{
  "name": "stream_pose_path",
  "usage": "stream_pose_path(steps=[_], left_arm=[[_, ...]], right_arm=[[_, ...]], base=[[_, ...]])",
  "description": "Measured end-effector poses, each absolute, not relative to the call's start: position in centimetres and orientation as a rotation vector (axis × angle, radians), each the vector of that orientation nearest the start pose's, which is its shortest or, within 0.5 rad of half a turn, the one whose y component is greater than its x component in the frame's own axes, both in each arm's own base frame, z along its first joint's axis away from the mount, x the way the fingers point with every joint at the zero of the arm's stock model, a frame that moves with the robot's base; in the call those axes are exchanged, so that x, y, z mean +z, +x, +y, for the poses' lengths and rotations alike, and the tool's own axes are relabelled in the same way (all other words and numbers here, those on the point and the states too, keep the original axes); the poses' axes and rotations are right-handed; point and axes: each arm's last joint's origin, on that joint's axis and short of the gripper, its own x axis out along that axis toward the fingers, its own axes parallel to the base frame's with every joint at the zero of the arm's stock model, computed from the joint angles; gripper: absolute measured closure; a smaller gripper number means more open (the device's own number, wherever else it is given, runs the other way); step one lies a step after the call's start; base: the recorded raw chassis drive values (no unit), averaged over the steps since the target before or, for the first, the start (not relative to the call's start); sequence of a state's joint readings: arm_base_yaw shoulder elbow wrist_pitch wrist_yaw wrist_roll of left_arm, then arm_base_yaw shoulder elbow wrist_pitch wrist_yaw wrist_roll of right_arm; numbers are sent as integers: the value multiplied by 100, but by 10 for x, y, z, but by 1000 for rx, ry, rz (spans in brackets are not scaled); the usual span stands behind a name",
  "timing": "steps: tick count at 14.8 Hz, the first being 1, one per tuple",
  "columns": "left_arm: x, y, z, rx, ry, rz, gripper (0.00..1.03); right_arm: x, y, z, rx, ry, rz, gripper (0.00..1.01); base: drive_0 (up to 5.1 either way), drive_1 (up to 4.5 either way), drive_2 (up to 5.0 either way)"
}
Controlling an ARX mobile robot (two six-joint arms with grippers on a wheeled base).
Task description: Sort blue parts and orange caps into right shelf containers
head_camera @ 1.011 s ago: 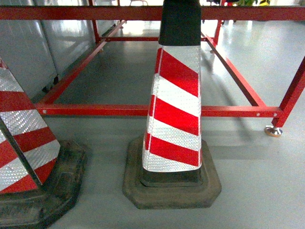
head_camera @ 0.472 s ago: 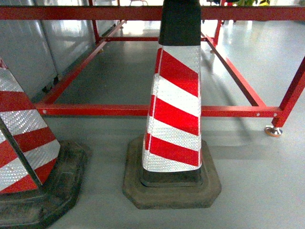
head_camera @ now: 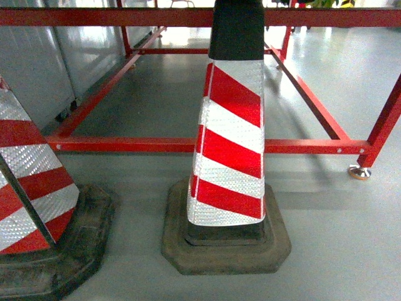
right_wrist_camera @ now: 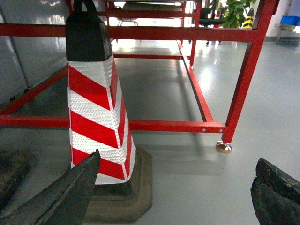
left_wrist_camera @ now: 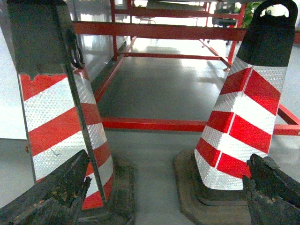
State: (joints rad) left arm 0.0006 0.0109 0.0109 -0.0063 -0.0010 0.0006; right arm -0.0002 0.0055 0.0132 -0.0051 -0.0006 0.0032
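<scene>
Nothing has moved since the earlier frames. 2 striped cones, one central [head_camera: 229,144] and one at left [head_camera: 31,188], stand on grey floor before a red frame [head_camera: 188,145]. Left gripper [left_wrist_camera: 164,197] and right gripper [right_wrist_camera: 178,192] gape wide, empty. No parts or caps visible.

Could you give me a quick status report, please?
Left claw open, right claw open, both empty. No parts or caps in view. Striped cones and red frame ahead.

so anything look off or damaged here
Yes: no blue parts or orange caps show in any view, mainly traffic cones and a red frame. The left gripper's fingers look chipped and worn.
</scene>
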Motion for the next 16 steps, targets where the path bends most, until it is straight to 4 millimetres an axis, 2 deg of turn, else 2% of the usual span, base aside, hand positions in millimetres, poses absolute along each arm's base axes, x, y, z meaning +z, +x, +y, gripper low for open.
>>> stream_pose_path(steps=[16], left_arm=[[166,98,0,1,1,5,5]], right_arm=[[167,97,0,0,4,-2,3]], base=[[0,0,0]])
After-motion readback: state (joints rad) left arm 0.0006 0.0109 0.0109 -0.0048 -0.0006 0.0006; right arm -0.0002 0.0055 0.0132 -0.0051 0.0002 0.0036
